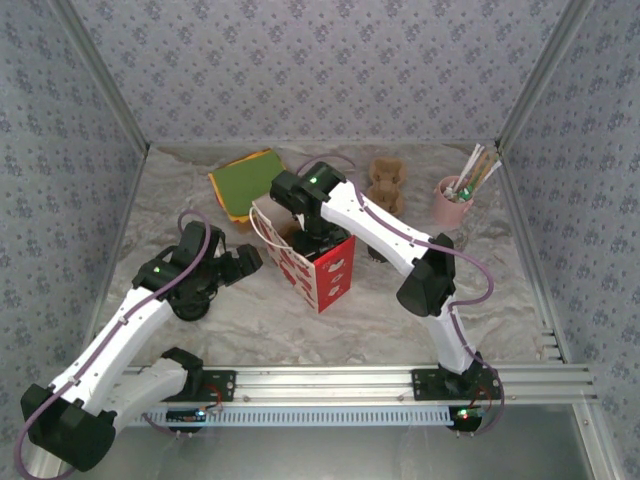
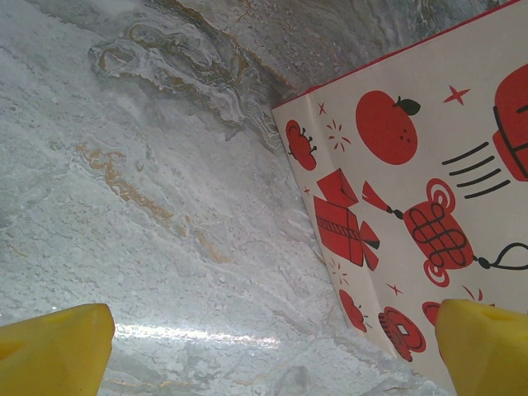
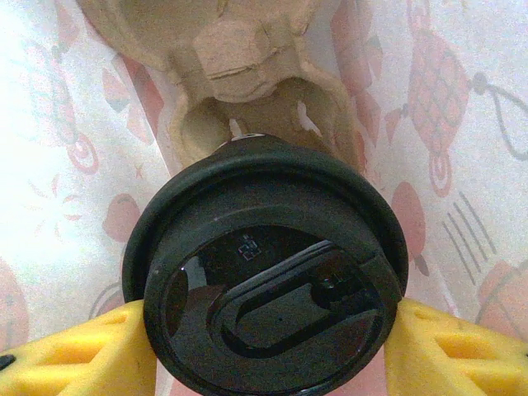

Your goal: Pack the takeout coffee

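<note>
The takeout coffee (image 3: 268, 285) shows from above as a round black lid, held between the yellow fingers (image 3: 82, 355) of my right gripper (image 3: 268, 351), which is shut on it. It hangs inside the red-and-white paper bag (image 1: 322, 268), just above a brown pulp cup carrier (image 3: 239, 74) at the bag's bottom. In the top view the right gripper (image 1: 305, 235) reaches down into the bag's open mouth. My left gripper (image 1: 250, 260) stands open just left of the bag, its yellow fingers (image 2: 54, 351) wide apart over bare table, with the bag's printed side (image 2: 429, 190) close to the right finger.
A pink cup of sticks and straws (image 1: 455, 200) stands at the back right. Green and orange napkins (image 1: 245, 180) lie at the back left, and brown pulp pieces (image 1: 385, 180) sit behind the bag. Patterned walls enclose the table (image 1: 500, 300).
</note>
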You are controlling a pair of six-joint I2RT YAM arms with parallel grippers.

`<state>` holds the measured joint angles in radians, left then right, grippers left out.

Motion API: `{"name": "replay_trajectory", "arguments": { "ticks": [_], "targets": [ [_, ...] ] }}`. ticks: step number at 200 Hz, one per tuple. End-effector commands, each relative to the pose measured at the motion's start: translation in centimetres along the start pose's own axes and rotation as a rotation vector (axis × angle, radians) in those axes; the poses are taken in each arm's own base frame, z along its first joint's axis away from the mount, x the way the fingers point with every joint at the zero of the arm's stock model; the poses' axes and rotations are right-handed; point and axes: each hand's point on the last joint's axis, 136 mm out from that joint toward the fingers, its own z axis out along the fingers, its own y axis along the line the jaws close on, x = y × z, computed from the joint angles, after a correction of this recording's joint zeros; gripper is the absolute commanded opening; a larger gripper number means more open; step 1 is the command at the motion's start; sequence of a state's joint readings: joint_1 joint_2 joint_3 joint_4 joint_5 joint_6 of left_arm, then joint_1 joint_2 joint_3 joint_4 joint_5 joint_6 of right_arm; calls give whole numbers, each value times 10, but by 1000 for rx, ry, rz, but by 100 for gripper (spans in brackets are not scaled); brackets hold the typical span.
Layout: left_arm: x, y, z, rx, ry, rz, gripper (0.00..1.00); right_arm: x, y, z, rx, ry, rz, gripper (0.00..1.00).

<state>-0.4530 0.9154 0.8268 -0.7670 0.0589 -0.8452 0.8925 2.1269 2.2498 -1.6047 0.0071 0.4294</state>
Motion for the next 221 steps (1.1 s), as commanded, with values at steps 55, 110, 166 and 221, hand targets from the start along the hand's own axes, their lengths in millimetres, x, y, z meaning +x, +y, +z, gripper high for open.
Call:
{"name": "replay_trajectory", "arguments": {
  "ticks": [55, 110, 166, 221],
  "targets": [
    [-2, -2, -2, 7, -5, 6, 100, 14, -10, -19, 20, -5, 24, 63],
    [-2, -3, -1, 9, -1, 4, 100, 15, -11, -22, 25, -9, 31, 63],
    [-2, -3, -1, 10, -1, 4, 100, 14, -15, -23, 45, -17, 34, 64],
    [-2, -3, -1, 12, -2, 5, 100, 14, -17, -22, 53, -17, 36, 63]
  ]
}}
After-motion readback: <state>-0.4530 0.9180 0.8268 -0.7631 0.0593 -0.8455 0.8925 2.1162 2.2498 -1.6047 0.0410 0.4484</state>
